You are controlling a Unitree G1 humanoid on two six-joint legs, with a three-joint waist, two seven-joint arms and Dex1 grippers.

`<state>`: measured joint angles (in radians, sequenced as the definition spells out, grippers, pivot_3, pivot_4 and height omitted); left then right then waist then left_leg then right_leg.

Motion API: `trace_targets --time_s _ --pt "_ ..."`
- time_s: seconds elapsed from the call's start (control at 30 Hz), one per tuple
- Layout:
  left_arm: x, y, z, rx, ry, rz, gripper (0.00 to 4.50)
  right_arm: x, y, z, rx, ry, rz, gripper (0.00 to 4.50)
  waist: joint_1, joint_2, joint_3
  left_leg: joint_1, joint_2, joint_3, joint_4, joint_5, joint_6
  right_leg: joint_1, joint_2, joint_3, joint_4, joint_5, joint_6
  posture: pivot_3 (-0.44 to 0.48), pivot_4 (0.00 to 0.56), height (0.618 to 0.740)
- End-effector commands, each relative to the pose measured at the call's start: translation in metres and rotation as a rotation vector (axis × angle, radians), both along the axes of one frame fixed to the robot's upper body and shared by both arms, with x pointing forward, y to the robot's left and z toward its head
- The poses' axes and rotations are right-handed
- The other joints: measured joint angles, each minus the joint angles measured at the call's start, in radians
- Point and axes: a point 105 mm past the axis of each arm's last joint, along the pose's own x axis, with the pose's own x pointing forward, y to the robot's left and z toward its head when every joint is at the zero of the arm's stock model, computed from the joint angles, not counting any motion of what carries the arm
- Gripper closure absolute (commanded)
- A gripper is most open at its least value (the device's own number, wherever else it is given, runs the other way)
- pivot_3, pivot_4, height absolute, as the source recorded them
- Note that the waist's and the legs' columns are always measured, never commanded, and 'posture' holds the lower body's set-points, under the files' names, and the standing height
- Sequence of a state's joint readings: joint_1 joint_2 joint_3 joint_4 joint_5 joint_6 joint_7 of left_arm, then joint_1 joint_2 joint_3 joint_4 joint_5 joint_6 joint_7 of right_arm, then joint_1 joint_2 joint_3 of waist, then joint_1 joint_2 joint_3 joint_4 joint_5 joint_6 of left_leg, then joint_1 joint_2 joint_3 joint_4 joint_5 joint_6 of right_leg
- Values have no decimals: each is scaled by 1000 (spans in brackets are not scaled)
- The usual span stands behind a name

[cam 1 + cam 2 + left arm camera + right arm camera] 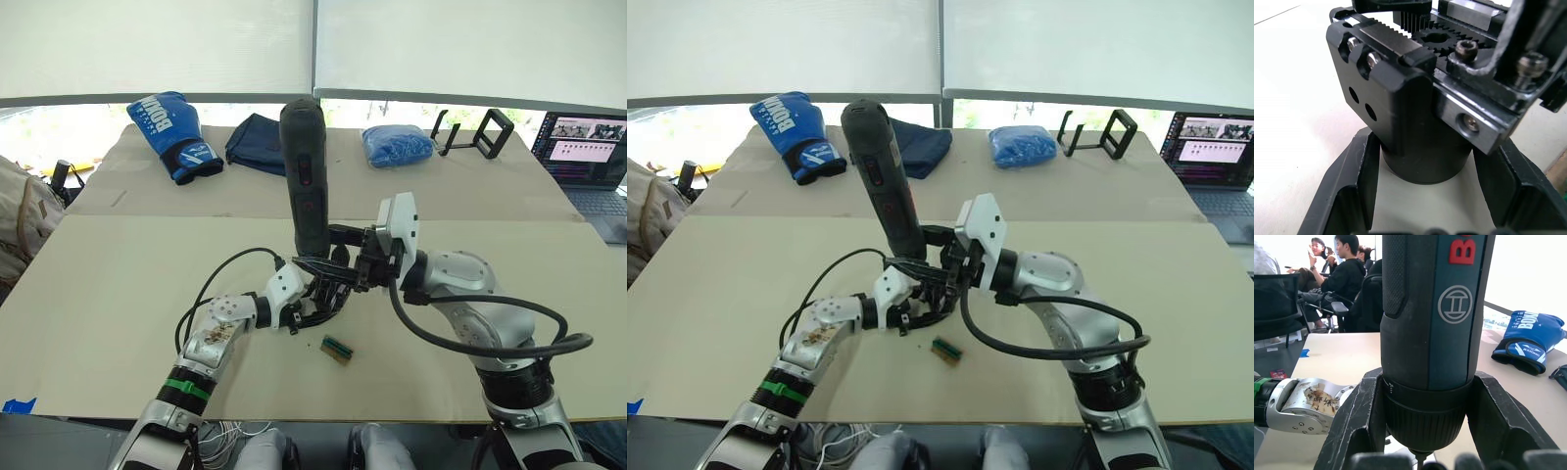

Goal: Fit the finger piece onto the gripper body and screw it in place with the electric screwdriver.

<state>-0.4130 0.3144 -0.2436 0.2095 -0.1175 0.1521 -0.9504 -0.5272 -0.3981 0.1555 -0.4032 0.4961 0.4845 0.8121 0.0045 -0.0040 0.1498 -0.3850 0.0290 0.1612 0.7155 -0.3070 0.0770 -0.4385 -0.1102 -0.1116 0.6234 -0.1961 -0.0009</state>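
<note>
The electric screwdriver point(306, 176) stands nearly upright over the table's middle, bit pointing down. My right gripper point(345, 258) is shut on its lower collar; in the right wrist view both fingers point(1359, 421) clamp the screwdriver point(1430, 333). Under the bit sits the black gripper body point(318, 294), with my left gripper point(306, 305) shut on it. In the left wrist view, the gripper body's round barrel point(1425, 156) sits between the fingers point(1347, 191), geared frame and screws above. A dark pointed wedge, a finger of my right gripper, reaches over the body by the bit.
A small green-brown block point(337, 350) lies on the table just in front of the grippers. At the back lie a blue boxing glove point(174, 132), a dark blue cloth point(257, 142), a blue bag point(397, 145) and black stands point(480, 132). A laptop point(588, 147) stands far right.
</note>
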Motion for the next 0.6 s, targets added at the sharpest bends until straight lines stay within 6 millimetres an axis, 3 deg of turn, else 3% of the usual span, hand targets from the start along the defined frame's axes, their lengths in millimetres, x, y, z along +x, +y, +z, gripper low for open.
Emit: trace_targets --time_s 0.03,0.6 --pt "-13 -4 -27 45 104 -27 2222 -2 2 -4 2 13 3 2562 0 0 0 0 0 0 0 0 0 0 0 0 0 0 0 0 150 740" --pt "-13 -4 -26 44 105 -30 2222 8 0 -13 16 17 -52 2562 0 0 -1 1 0 0 0 0 0 0 0 0 0 0 0 0 150 740"
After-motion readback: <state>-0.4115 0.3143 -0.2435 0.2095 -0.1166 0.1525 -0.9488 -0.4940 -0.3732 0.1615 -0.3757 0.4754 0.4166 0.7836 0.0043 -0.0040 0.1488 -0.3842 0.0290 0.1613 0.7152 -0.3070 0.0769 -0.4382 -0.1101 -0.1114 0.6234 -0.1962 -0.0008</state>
